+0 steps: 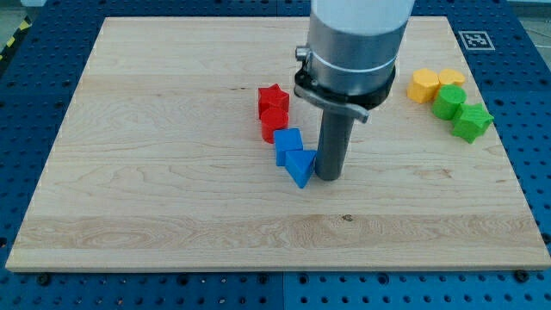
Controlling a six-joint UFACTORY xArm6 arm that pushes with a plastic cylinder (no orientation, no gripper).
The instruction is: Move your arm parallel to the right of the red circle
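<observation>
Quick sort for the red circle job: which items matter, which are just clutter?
In play:
- red circle, below the red star
- my tip, lower and to the view's right of it, beside the blue triangle

Clutter:
- red star
- blue cube
- blue triangle
- yellow blocks
- green blocks

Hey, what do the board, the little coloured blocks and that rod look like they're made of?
The board looks like pale wood, matte, with visible grain lines. The blocks, such as the red star and blue triangle, look like solid-coloured plastic with a soft sheen, possibly painted. The rod looks like dark metal or plastic; my tip sits just right of the blue triangle.
</observation>
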